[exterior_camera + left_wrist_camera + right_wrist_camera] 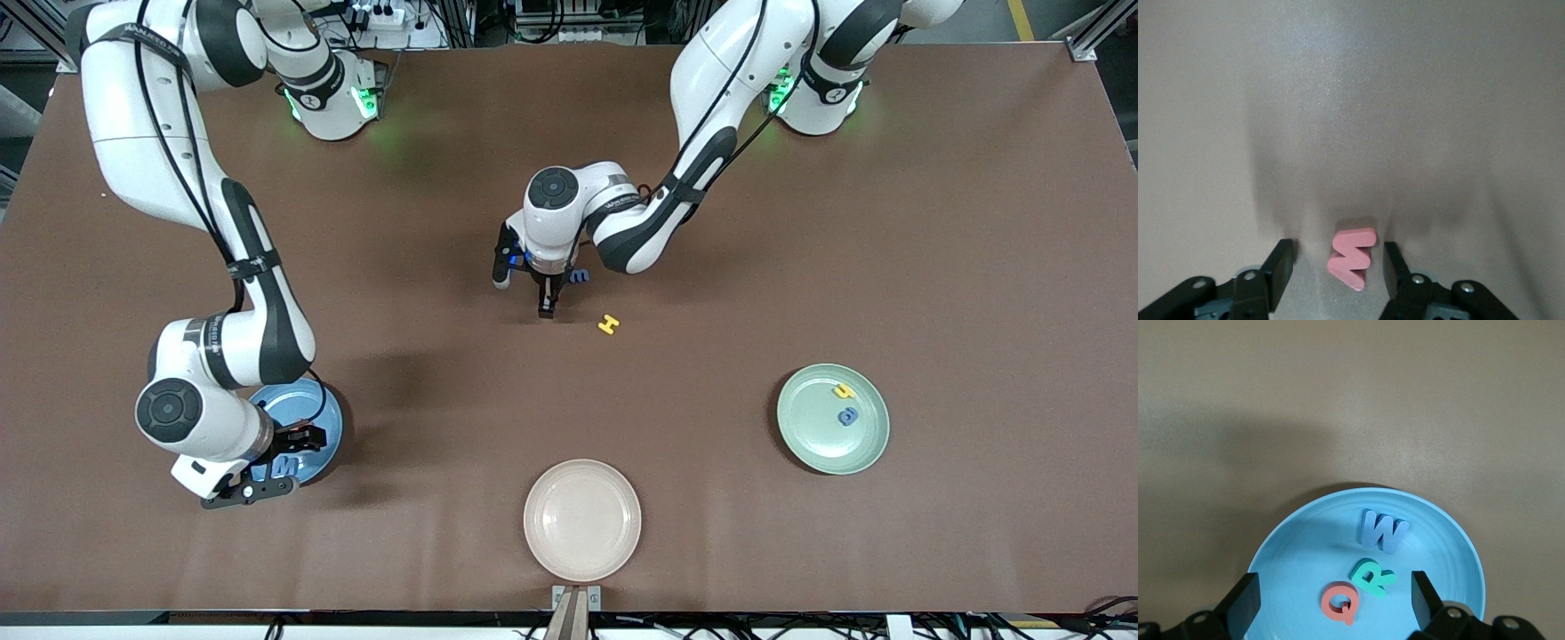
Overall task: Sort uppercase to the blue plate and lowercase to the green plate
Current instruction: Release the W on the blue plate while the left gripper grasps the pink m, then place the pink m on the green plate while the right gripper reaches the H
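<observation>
The pink w [1352, 257] lies flat on the table [800, 222], directly between the spread fingers [1278, 267] of the left gripper [547, 307], which is down at the tabletop; neither finger touches it yet, as far as the left wrist view shows. Its long axis runs roughly along the fingers, so closing should pinch its narrow width. The left arm is plainly the nearer one. Close by are a blue m [579, 276], next to the wrist, and a yellow H [608, 324], just beside the gripper; neither blocks the grasp.

The right gripper [280, 462] hangs released over the blue plate [1291, 567], which holds W [1382, 531], R [1373, 577] and Q [1339, 603]. The green plate [805, 427], toward the left arm's end, holds two small letters.
</observation>
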